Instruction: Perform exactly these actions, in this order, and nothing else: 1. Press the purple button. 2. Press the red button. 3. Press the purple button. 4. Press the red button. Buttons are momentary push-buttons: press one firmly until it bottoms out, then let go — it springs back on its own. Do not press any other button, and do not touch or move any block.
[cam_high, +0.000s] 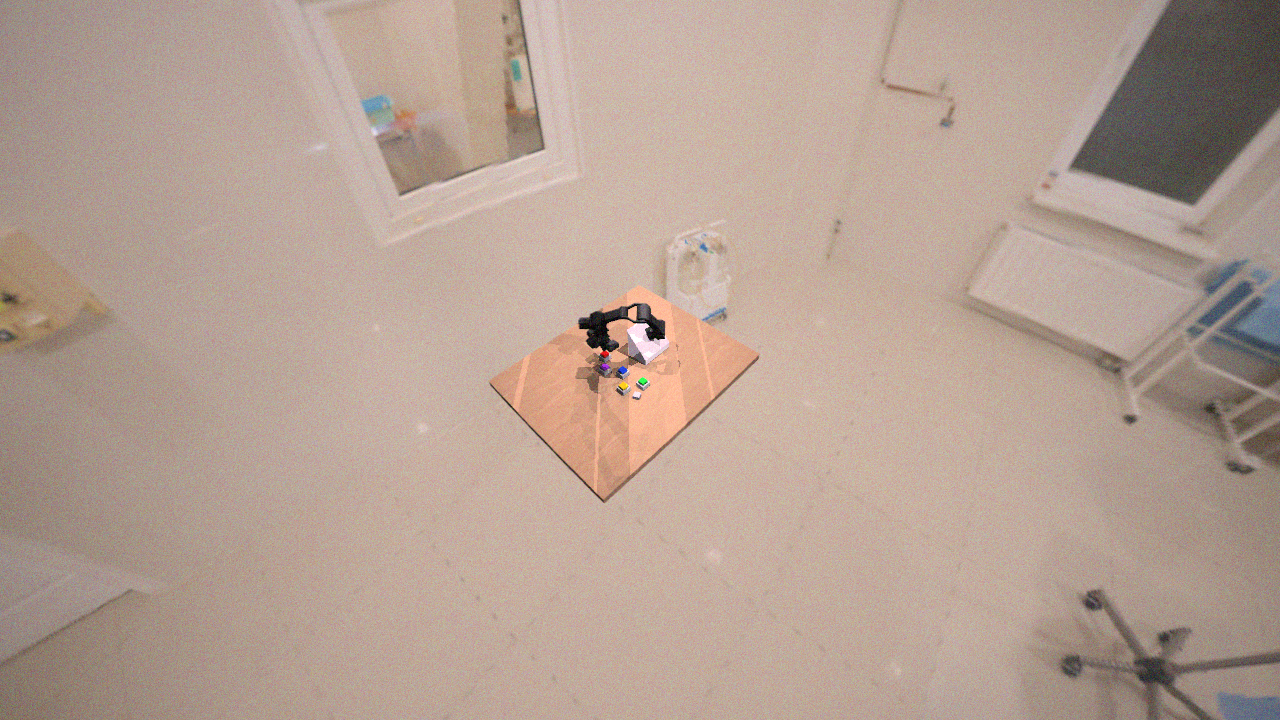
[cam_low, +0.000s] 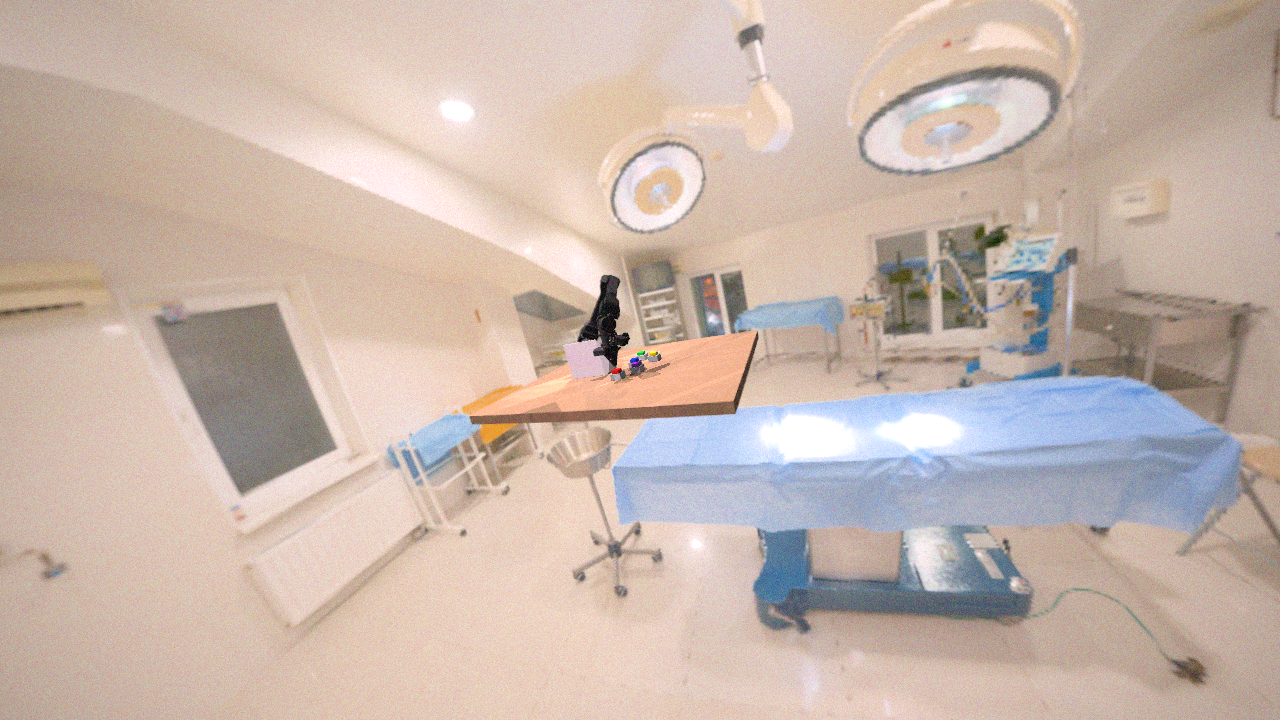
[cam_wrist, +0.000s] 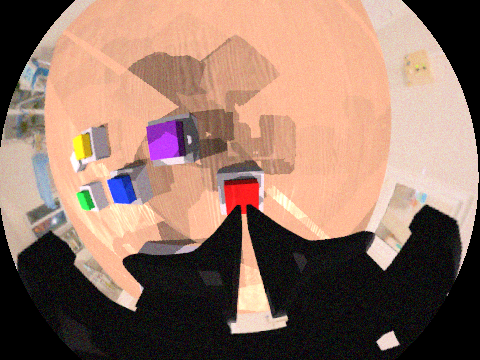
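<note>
The jaws are clenched on nothing, their tips drawn nearly together into one blunt point. This posture suits pressing: a single narrow tip can bear on one button cap without catching its neighbours. In the wrist view the tip sits at the 6 o'clock edge of the red button (cam_wrist: 240, 192); whether it touches the cap cannot be told. The purple button (cam_wrist: 166, 140) lies at about 10 o'clock from the red one, just beside it. The blue button (cam_wrist: 122, 188), yellow button (cam_wrist: 83, 146) and green button (cam_wrist: 84, 200) stand farther off toward 9 o'clock, apart from the approach path.

The desk (cam_high: 554, 420) is a bare wooden slab with pale grain stripes, crossed by the arm's shadows. The buttons cluster near a white box (cam_high: 646, 342). The room is an operating theatre: a blue-draped table (cam_low: 913, 447), surgical lamps (cam_low: 962, 102) overhead, pale floor.
</note>
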